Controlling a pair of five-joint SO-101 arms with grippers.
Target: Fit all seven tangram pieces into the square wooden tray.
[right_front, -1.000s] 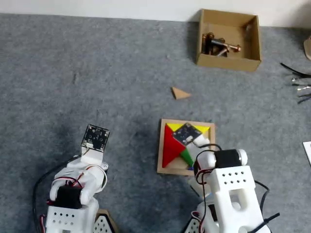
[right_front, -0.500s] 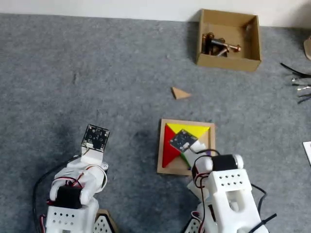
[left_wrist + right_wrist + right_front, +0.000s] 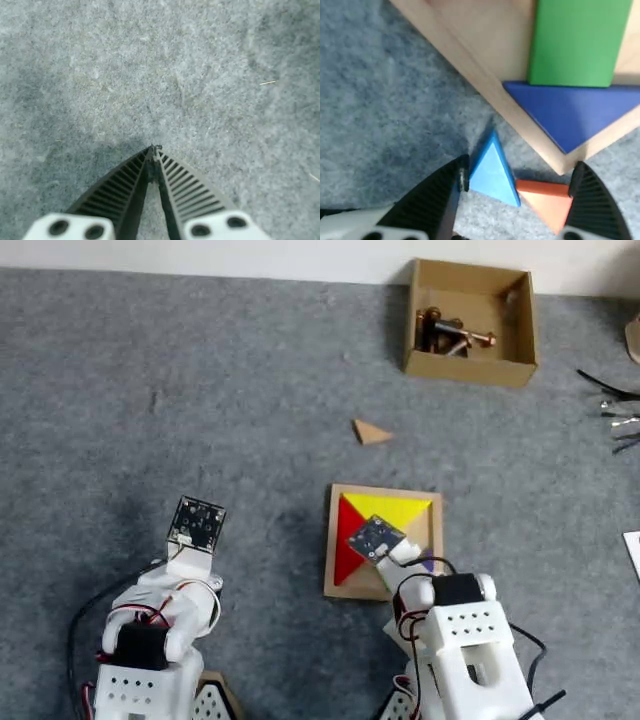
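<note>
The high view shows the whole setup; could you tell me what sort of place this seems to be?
Probably a robotics lab or hobby workbench: a cardboard box of metal parts sits at the back, loose cables lie at the edge, and a wooden tray of puzzle pieces rests on the grey covering.

- The grey felt table (image 3: 200, 360) carries everything.
- The square wooden tray (image 3: 329, 540) lies near, right of centre.
- A tan triangle (image 3: 371, 432) lies alone, farther off than the tray.
- A cardboard box (image 3: 468, 371) sits far right.
- Black cables (image 3: 612, 410) lie at the right edge.
- A light blue triangle (image 3: 492, 170) and an orange triangle (image 3: 545, 200) touch each other just outside a tray corner.
</note>
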